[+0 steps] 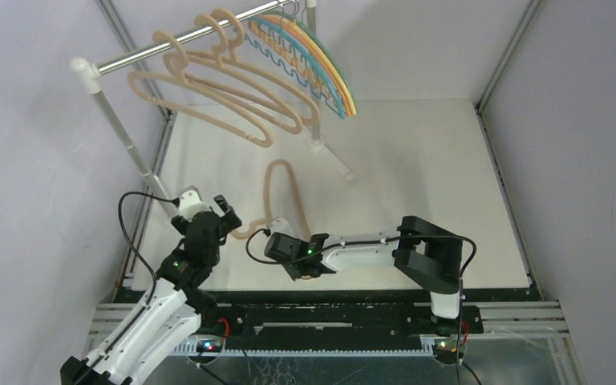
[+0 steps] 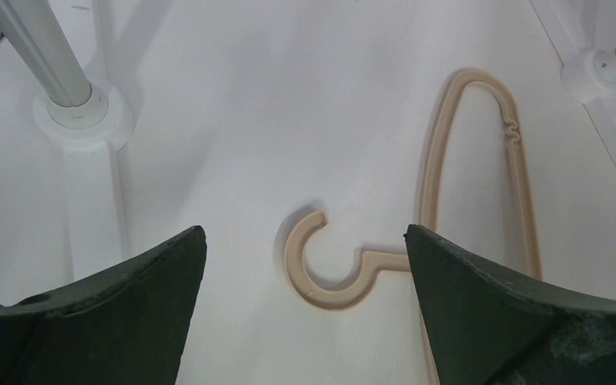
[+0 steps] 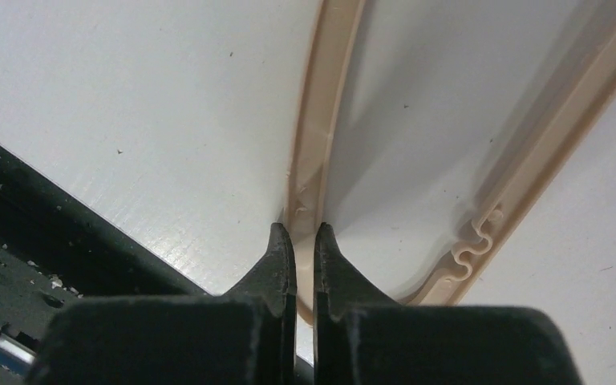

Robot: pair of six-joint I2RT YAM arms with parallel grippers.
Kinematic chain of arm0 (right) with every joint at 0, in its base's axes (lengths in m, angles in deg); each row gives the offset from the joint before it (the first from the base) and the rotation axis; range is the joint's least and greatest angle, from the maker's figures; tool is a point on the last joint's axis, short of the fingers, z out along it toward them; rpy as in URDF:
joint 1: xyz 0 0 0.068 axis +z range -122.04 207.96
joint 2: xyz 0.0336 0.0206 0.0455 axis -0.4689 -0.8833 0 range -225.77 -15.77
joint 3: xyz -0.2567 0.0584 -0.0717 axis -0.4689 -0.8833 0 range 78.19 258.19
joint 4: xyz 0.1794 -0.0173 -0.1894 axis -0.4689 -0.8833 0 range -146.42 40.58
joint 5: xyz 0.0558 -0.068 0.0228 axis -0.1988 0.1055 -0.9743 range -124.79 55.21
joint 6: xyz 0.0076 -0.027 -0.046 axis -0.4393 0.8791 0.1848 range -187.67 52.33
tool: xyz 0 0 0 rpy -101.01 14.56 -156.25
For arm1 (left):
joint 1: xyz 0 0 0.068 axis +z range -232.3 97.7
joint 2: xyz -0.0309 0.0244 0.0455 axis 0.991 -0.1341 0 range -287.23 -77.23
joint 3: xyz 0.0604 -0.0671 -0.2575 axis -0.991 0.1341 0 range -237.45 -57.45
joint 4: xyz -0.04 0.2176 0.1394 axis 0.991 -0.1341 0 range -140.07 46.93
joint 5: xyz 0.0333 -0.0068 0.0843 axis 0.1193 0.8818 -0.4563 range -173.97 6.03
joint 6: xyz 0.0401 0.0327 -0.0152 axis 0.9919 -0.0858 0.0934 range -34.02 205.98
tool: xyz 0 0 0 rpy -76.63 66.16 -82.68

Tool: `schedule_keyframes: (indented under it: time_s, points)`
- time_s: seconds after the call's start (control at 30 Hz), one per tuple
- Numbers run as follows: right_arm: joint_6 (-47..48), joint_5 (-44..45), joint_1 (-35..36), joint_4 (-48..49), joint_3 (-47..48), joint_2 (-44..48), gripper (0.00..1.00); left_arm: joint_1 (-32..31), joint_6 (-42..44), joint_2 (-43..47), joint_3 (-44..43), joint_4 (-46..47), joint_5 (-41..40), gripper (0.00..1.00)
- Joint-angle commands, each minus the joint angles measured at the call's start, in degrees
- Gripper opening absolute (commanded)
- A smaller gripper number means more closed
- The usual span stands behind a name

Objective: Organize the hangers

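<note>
A beige hanger lies flat on the white table, its hook pointing left. My right gripper is shut on the near end of this hanger's frame, close to the table's front edge. My left gripper is open and hovers above the table near the hook, with nothing between its fingers. In the top view the left gripper sits left of the hook. Several beige hangers and thin coloured hangers hang on the silver rail.
The rail stands on white poles; the left pole's foot is near my left gripper and the right pole's foot is behind the lying hanger. Grey walls enclose the table. A black front rail runs along the near edge.
</note>
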Motion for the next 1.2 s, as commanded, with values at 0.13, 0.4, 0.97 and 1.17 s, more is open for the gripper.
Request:
schedule_keyframes:
  time_s: [0.13,0.4,0.97,1.17]
  points:
    - [-0.6,-1.6,-6.4,1.1,-4.2,8.8,0.00,-0.2,-0.2,1.9,-2.4,-1.1,-1.8,1.00]
    - [3.4,-24.2,-23.4,1.5,-6.9,23.1,0.00,-0.2,-0.9,2.9,-1.5,-1.5,-2.2,0.99]
    - [-8.7,-46.3,-28.1,9.5,-6.9,32.2,0.00,-0.2,-1.3,2.5,0.1,-0.8,-2.6,0.99]
    - [-10.5,-39.6,-24.4,10.6,-5.6,40.0,0.00,-0.1,-1.7,1.9,1.6,1.1,-2.1,1.00]
